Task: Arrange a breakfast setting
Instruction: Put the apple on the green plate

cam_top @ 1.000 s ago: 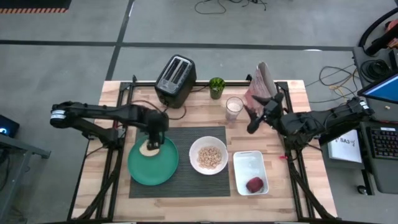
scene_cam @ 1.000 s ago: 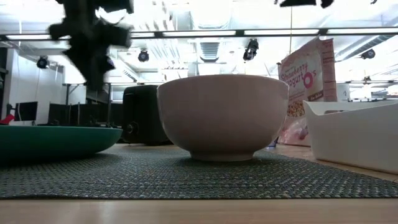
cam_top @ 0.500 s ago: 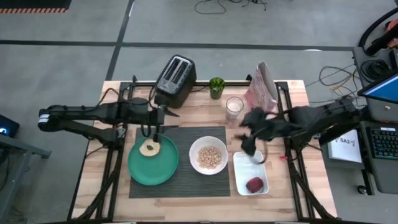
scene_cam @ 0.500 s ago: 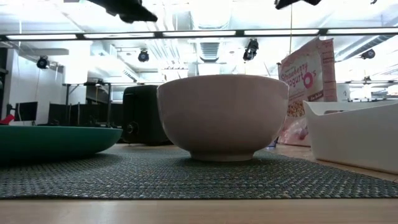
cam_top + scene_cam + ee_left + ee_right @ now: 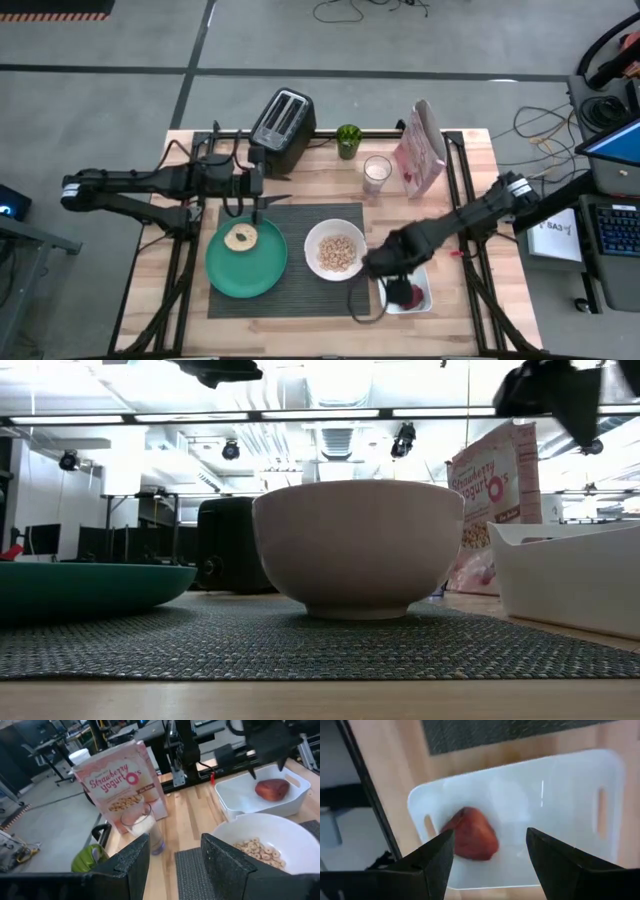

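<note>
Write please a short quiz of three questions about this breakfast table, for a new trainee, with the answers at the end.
1. True or false: the white bowl is empty.
2. What lies in the white rectangular dish?
A. a slice of toast
B. a dark red fruit
C. a spoon
3. Fill the gap: the right gripper hangs with open fingers above the ____.

Key
1. False: the bowl holds cereal rings.
2. B: the dark red fruit lies near one end of the dish.
3. White rectangular dish, with the fruit just below the gap between the fingers. The left gripper waits open over the placemat's far edge, above the green plate.
</note>
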Controlling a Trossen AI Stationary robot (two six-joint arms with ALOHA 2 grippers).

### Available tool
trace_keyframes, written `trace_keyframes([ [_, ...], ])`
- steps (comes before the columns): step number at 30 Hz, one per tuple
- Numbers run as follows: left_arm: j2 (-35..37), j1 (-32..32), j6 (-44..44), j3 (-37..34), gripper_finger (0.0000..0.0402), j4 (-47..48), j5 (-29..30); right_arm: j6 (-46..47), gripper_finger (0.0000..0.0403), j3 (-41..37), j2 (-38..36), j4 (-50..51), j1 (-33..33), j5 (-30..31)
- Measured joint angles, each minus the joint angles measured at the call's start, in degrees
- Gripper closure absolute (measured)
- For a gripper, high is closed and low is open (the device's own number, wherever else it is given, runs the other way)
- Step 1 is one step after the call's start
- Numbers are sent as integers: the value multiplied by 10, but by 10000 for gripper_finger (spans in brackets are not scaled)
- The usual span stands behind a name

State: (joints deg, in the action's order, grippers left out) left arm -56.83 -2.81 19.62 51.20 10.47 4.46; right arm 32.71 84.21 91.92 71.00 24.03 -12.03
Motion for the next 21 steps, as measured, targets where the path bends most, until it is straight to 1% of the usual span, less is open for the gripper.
trace_keyframes([
  [4,-6,0,-31,0,242,4,0,9,168,-10,4,-11,39,6],
  [8,-12,0,-51,0,242,9,0,19,176,-38,-10,-60,78,70],
  [10,-14,0,-53,0,242,6,0,28,184,-56,-19,-75,92,91],
  [15,-16,0,-52,2,242,6,0,66,204,-102,-32,-73,106,111],
  [16,-16,0,-52,2,242,6,-1,75,205,-109,-34,-70,106,126],
  [18,-16,0,-52,3,242,6,0,103,206,-122,-36,-58,106,147],
  [21,-16,0,-47,4,242,6,1,109,194,-133,-36,-56,103,139],
])
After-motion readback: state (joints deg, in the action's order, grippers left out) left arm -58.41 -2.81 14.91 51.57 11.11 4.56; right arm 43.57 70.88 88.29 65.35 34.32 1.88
